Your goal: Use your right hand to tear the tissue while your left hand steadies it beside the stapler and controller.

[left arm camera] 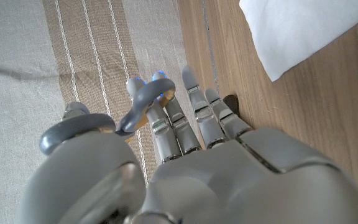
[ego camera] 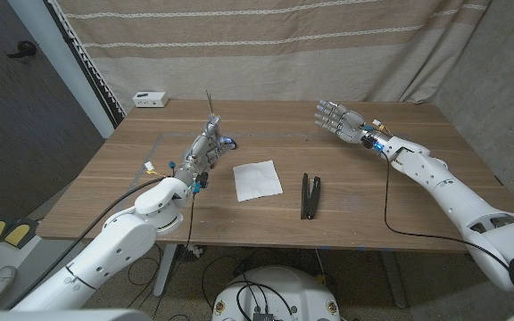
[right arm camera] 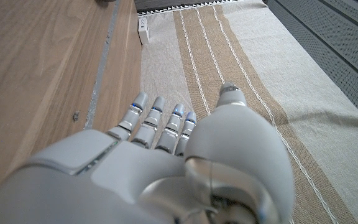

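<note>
Centrally on the wooden table point(ego camera: 346, 209) lies a white tissue point(ego camera: 257, 179), flat and untouched. At its three o'clock sits a black stapler point(ego camera: 310, 195). At nine o'clock the left hand point(ego camera: 203, 152) holds scissors, fingers extended. At two o'clock the right hand point(ego camera: 338, 119) hovers, spread and empty.

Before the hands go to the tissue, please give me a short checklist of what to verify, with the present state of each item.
1. Tissue lies flat and free on the table: ok.
2. Left hand steadies the tissue: not ok, it is beside it, apart.
3. Right hand holds nothing, fingers apart: ok.
4. Right hand is near the tissue: not ok, it is raised far to the side.
5. Stapler lies off the tissue: ok.
6. Controller's place: cannot tell.
</note>
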`<state>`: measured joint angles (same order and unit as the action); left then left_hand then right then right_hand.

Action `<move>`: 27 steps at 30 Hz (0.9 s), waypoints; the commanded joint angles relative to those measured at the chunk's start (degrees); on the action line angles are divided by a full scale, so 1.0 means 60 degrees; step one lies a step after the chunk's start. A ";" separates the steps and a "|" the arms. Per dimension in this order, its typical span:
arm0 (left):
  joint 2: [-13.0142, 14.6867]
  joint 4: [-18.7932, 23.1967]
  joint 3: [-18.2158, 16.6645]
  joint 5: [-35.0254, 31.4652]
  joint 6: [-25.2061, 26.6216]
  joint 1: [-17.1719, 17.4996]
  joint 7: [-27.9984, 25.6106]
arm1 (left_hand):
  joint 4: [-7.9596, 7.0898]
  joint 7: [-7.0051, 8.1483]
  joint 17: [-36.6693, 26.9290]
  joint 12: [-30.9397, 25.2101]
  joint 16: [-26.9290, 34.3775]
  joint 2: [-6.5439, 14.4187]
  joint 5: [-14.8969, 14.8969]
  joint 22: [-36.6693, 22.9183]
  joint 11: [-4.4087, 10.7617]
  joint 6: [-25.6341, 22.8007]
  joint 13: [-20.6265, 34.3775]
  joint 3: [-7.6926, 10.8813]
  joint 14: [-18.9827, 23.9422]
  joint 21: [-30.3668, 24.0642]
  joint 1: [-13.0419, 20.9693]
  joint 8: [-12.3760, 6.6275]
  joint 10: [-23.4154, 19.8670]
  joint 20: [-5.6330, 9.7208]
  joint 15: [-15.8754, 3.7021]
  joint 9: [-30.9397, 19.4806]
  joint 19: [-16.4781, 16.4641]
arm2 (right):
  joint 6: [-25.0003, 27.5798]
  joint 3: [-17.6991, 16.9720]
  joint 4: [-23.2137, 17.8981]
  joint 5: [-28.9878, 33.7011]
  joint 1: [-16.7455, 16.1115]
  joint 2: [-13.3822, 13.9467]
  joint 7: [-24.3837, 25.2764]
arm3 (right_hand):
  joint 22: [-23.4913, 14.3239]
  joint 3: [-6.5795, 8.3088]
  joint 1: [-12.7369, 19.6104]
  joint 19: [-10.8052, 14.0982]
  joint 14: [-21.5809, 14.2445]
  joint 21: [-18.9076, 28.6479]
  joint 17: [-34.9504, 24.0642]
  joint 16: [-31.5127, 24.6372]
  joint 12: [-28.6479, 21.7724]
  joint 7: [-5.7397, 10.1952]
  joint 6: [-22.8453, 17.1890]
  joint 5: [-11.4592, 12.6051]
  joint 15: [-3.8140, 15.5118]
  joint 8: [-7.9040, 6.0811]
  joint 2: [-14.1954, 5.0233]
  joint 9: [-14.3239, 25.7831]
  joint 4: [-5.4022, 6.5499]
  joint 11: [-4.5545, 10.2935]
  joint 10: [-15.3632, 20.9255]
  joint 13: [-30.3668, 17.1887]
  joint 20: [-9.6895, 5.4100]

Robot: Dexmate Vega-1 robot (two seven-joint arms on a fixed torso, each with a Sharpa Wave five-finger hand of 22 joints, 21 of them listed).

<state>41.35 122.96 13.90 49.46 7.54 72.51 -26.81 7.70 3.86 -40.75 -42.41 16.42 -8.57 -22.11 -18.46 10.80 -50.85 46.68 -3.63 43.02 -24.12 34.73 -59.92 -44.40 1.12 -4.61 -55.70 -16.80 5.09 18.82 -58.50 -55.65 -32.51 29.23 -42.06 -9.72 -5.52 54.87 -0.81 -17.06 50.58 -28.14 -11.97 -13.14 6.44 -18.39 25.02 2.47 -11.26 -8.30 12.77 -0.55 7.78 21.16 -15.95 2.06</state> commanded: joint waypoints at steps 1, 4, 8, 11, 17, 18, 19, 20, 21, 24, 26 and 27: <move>-0.0109 0.0108 0.0014 -0.0484 0.0177 0.0035 -0.0506 | -0.0029 -0.0137 0.0017 -0.0055 0.0078 0.0021 -0.0162 0.0007 0.0230 0.0447 0.0082 -0.0256 0.0156 -0.0057 0.0239 -0.1014 -0.0494 0.0006 -0.1312 -0.2382 -0.0144 | -0.0030 -0.0040 -0.0136 -0.0003 -0.0030 0.0073 0.0003 | -0.0028 -0.0032 -0.0094 0.0000 0.0028 -0.0071 0.0021 -0.0024 -0.0036 0.0042 0.0051 0.0043 0.0952 -0.0023 0.0050 0.0017 -0.0058 -0.0011 -0.0079 -0.0010 0.0103; -0.0152 0.0088 0.0028 -0.0543 0.0213 0.0021 -0.0551 | -0.0032 -0.0117 0.0021 -0.0107 0.0081 0.0022 -0.0180 0.0012 0.0230 0.0584 0.0169 -0.0301 0.0172 -0.0059 0.0261 -0.1152 -0.0539 0.0008 -0.1312 -0.2507 -0.0162 | -0.0013 -0.0040 -0.0161 -0.0009 -0.0023 0.0098 -0.0016 | -0.0029 -0.0036 -0.0100 0.0004 0.0034 -0.0088 0.0033 -0.0023 -0.0041 0.0044 0.0059 0.0045 0.0947 -0.0026 0.0056 0.0015 -0.0063 -0.0016 -0.0085 -0.0006 0.0108; -0.0252 0.0053 0.0053 -0.0604 0.0242 0.0025 -0.0663 | -0.0016 -0.0138 0.0029 -0.0136 0.0131 0.0038 -0.0224 0.0028 0.0224 0.0585 0.0201 -0.0384 0.0315 -0.0086 0.0371 -0.1611 -0.0668 -0.0023 -0.1313 -0.2603 -0.0268 | -0.0028 -0.0059 -0.0205 -0.0012 -0.0026 0.0136 -0.0014 | -0.0029 -0.0039 -0.0112 0.0001 0.0036 -0.0115 0.0049 -0.0026 -0.0041 0.0032 0.0092 0.0048 0.0937 -0.0021 0.0055 0.0011 -0.0066 -0.0026 -0.0113 0.0000 0.0120; -0.0264 0.0066 0.0072 -0.0680 0.0334 0.0019 -0.0765 | -0.0014 -0.0128 0.0034 -0.0179 0.0137 0.0036 -0.0240 0.0038 0.0229 0.0676 0.0249 -0.0435 0.0343 -0.0095 0.0416 -0.1834 -0.0755 -0.0039 -0.1314 -0.2617 -0.0309 | -0.0048 -0.0074 -0.0216 -0.0006 -0.0016 0.0178 -0.0034 | -0.0030 -0.0043 -0.0119 0.0003 0.0040 -0.0134 0.0062 -0.0026 -0.0039 0.0028 0.0109 0.0051 0.0922 -0.0022 0.0060 0.0008 -0.0071 0.0000 -0.0139 0.0004 0.0133; -0.0201 0.0052 0.0193 -0.1005 0.0426 -0.0046 -0.0775 | -0.0058 -0.0133 0.0047 -0.0190 0.0130 -0.0152 -0.0227 0.0067 0.0224 0.0814 0.0318 -0.0716 0.0357 -0.0078 0.0288 -0.2355 -0.0783 -0.0085 -0.1287 -0.2623 -0.0333 | -0.0061 -0.0068 -0.0196 0.0010 0.0008 0.0223 -0.0087 | -0.0030 -0.0054 -0.0144 0.0008 0.0064 -0.0174 0.0090 -0.0021 -0.0033 0.0018 0.0148 0.0055 0.0872 -0.0020 0.0068 0.0003 -0.0075 -0.0013 -0.0197 0.0013 0.0138; -0.0191 0.0064 0.0201 -0.1022 0.0451 -0.0052 -0.0761 | -0.0075 -0.0154 0.0048 -0.0194 0.0127 -0.0184 -0.0222 0.0077 0.0224 0.0873 0.0357 -0.0816 0.0356 -0.0071 0.0235 -0.2515 -0.0763 -0.0088 -0.1294 -0.2622 -0.0340 | -0.0055 -0.0064 -0.0200 0.0017 0.0006 0.0229 -0.0069 | -0.0030 -0.0055 -0.0147 0.0005 0.0074 -0.0179 0.0094 -0.0017 -0.0032 0.0015 0.0155 0.0056 0.0870 -0.0019 0.0068 0.0002 -0.0075 -0.0012 -0.0203 0.0014 0.0139; -0.0176 0.0085 0.0206 -0.1053 0.0495 -0.0055 -0.0780 | -0.0079 -0.0165 0.0048 -0.0203 0.0128 -0.0192 -0.0220 0.0079 0.0224 0.0887 0.0374 -0.0839 0.0357 -0.0069 0.0220 -0.2548 -0.0765 -0.0098 -0.1291 -0.2622 -0.0338 | -0.0041 -0.0053 -0.0190 0.0026 0.0013 0.0235 -0.0070 | -0.0030 -0.0057 -0.0150 0.0006 0.0078 -0.0184 0.0097 -0.0016 -0.0033 -0.0001 0.0165 0.0056 0.0863 -0.0016 0.0069 0.0002 -0.0075 -0.0014 -0.0208 0.0016 0.0145; -0.0170 0.0116 0.0226 -0.1142 0.0529 -0.0052 -0.0855 | -0.0129 -0.0192 0.0050 -0.0187 0.0123 -0.0294 -0.0186 0.0097 0.0223 0.0993 0.0401 -0.1069 0.0346 -0.0060 0.0029 -0.2790 -0.0728 -0.0122 -0.1268 -0.2618 -0.0363 | -0.0067 -0.0020 -0.0178 0.0083 0.0024 0.0252 -0.0072 | -0.0030 -0.0059 -0.0156 0.0007 0.0084 -0.0192 0.0103 -0.0015 -0.0028 -0.0004 0.0168 0.0057 0.0856 -0.0018 0.0072 0.0001 -0.0075 -0.0014 -0.0228 0.0017 0.0148; -0.0156 0.0143 0.0233 -0.1201 0.0563 -0.0047 -0.0894 | -0.0147 -0.0202 0.0050 -0.0163 0.0121 -0.0323 -0.0166 0.0108 0.0224 0.1023 0.0387 -0.1195 0.0339 -0.0050 -0.0059 -0.2934 -0.0710 -0.0161 -0.1274 -0.2617 -0.0365 | -0.0063 0.0014 -0.0210 0.0146 0.0021 0.0286 -0.0012 | -0.0030 -0.0061 -0.0161 0.0009 0.0089 -0.0198 0.0108 -0.0013 -0.0028 -0.0004 0.0179 0.0058 0.0860 -0.0016 0.0073 0.0000 -0.0076 -0.0034 -0.0236 0.0019 0.0149; -0.0104 0.0239 0.0221 -0.1265 0.0722 -0.0033 -0.0966 | -0.0171 -0.0264 0.0046 -0.0168 0.0132 -0.0369 -0.0083 0.0143 0.0220 0.1196 0.0397 -0.1575 0.0351 -0.0030 -0.0274 -0.3325 -0.0766 -0.0277 -0.1269 -0.2614 -0.0401 | -0.0048 0.0158 -0.0309 0.0390 0.0024 0.0410 0.0158 | -0.0031 -0.0067 -0.0176 0.0000 0.0149 -0.0224 0.0123 0.0008 -0.0034 -0.0006 0.0215 0.0060 0.0797 -0.0010 0.0074 -0.0002 -0.0076 -0.0060 -0.0246 0.0024 0.0157; -0.0012 0.0339 0.0253 -0.1425 0.0888 -0.0047 -0.1064 | -0.0195 -0.0308 0.0037 -0.0160 0.0130 -0.0402 0.0031 0.0176 0.0222 0.1352 0.0434 -0.1947 0.0319 0.0003 -0.0503 -0.3659 -0.0729 -0.0321 -0.1262 -0.2611 -0.0407 | -0.0066 0.0237 -0.0393 0.0530 -0.0008 0.0482 0.0262 | -0.0031 -0.0071 -0.0188 -0.0017 0.0202 -0.0249 0.0136 0.0026 -0.0039 -0.0019 0.0247 0.0063 0.0746 -0.0005 0.0075 -0.0005 -0.0076 -0.0058 -0.0253 0.0027 0.0172; 0.0017 0.0393 0.0271 -0.1513 0.0958 -0.0047 -0.1130 | -0.0200 -0.0306 0.0032 -0.0170 0.0119 -0.0407 0.0098 0.0196 0.0219 0.1418 0.0469 -0.2133 0.0278 0.0018 -0.0607 -0.3829 -0.0718 -0.0361 -0.1257 -0.2608 -0.0417 | -0.0080 0.0264 -0.0447 0.0586 -0.0033 0.0512 0.0324 | -0.0031 -0.0072 -0.0191 -0.0025 0.0206 -0.0259 0.0141 0.0026 -0.0033 -0.0013 0.0260 0.0064 0.0738 -0.0003 0.0074 -0.0005 -0.0076 -0.0062 -0.0276 0.0029 0.0176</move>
<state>40.28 123.63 14.87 43.66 10.38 72.39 -31.54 6.70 6.36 -40.33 -43.28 16.81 -10.28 -22.25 -17.38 9.37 -47.43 48.78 -13.83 44.44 -24.31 33.23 -63.66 -45.81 -0.36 -4.81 -55.43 -19.06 4.80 18.73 -59.81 -55.09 -32.59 30.74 -42.16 -9.72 -5.66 54.14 -0.70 -16.24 49.15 -27.34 -11.97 -13.14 6.46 -17.16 25.02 2.26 -11.26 -8.00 12.79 -0.70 7.58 19.94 -15.69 2.58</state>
